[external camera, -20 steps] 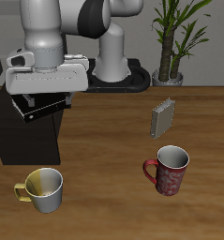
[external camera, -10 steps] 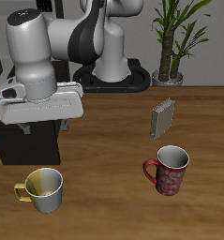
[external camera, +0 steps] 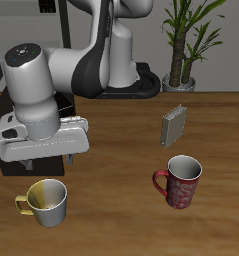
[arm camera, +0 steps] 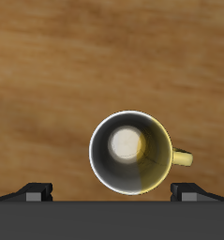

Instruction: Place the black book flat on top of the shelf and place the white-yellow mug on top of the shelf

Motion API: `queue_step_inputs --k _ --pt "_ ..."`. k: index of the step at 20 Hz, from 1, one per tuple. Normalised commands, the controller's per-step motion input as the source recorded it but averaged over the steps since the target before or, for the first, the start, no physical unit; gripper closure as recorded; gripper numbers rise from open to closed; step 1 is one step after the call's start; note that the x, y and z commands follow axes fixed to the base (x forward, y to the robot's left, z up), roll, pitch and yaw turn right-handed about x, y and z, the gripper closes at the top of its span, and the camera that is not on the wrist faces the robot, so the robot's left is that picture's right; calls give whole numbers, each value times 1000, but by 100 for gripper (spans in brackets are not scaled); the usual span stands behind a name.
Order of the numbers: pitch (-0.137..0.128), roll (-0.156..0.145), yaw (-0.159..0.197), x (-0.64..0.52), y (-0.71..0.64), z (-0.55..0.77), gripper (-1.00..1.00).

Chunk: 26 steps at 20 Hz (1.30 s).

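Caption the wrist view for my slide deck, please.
Gripper poised above the upright white-yellow mug on the wooden table, jaws open.

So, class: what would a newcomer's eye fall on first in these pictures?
The big white robot arm, its end effector hanging directly above the white-yellow mug near the table's front edge. Next, the dark red mug standing apart, with a small grey book upright behind it.
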Motion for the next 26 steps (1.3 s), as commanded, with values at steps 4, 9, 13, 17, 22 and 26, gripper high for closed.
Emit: queue_step_inputs --k 4,9,13,17,22,26 --pt "23 -1 95 171 217 -364 -100" --pt "37 -19 61 95 221 -426 -100" --pt "22 -5 -2 -25 70 -290 -100" --pt "62 39 -27 -11 256 -620 -100" --pt "38 -21 -33 -4 -64 -306 100" --pt "17 -34 -27 -47 -151 -52 100"
